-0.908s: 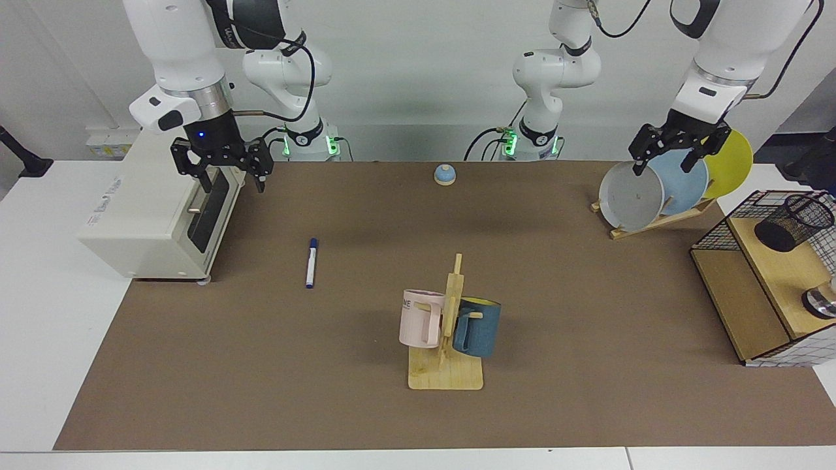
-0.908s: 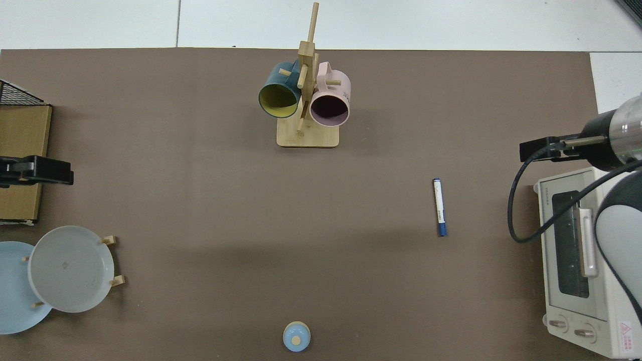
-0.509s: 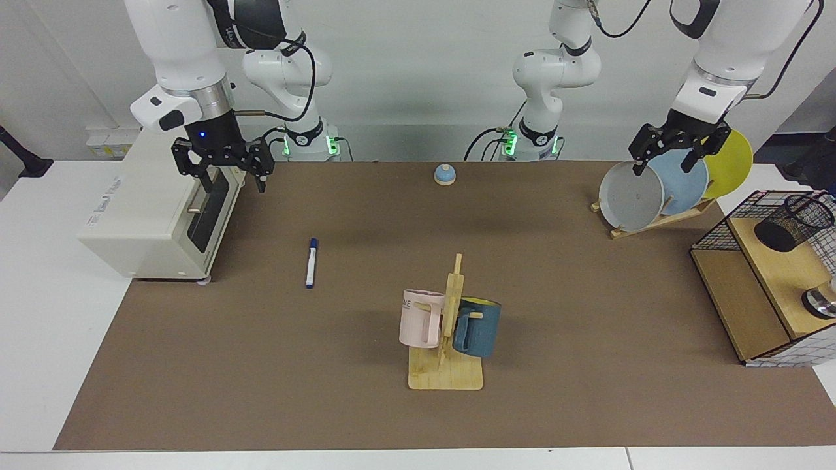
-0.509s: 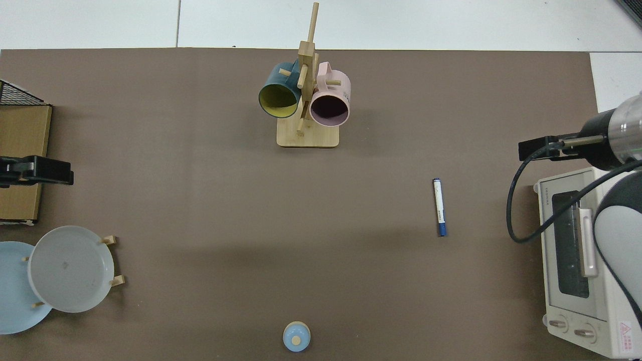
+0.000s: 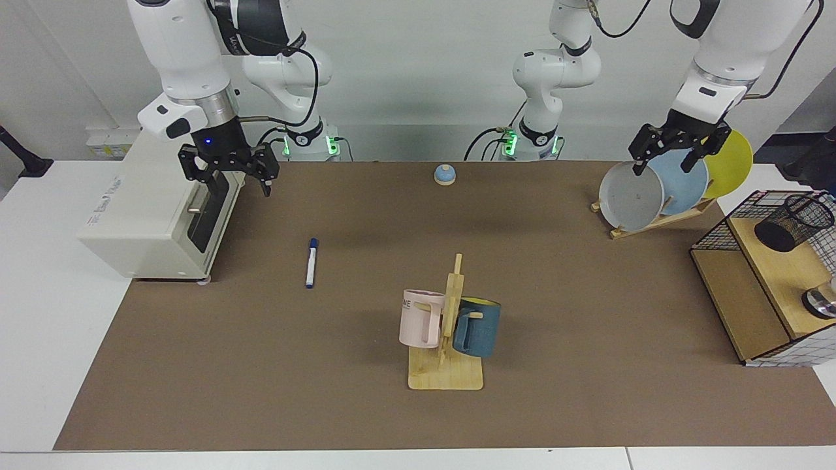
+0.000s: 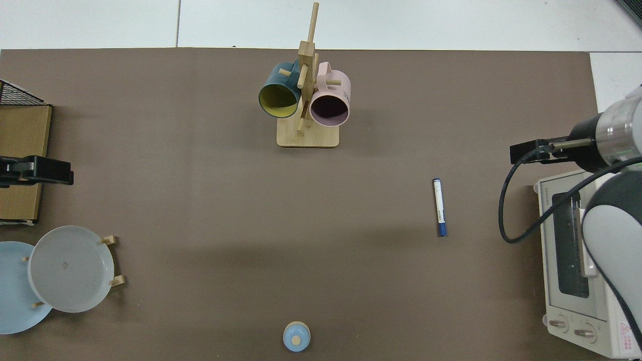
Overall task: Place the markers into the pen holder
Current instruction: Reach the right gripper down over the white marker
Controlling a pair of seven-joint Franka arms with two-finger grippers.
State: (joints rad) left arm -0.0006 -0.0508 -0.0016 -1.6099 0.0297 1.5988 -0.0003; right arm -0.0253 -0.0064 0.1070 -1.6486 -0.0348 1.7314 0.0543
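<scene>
In the top view the shelf [image 6: 20,155] is cut off by the edge, so the pen holder on it cannot be seen there. The toaster oven [image 6: 572,281] is partly hidden under an arm and runs off the edge. The blue plate [image 6: 12,296] beside the grey plate [image 6: 70,268] is cut off too. The print on the marker [image 6: 439,207] is too small to read.

The right arm comes down from above with its wrist vertical, and the right pincer [image 5: 230,175] hangs with fingers spread apart and empty, above the front upper edge of the toaster oven [image 5: 150,219], clear of the worktop. The left arm waits, its forearm slanting downward, and the left pincer [image 5: 661,156] hovers on the far side of the worktop from the toaster oven, fingers spread and empty.
</scene>
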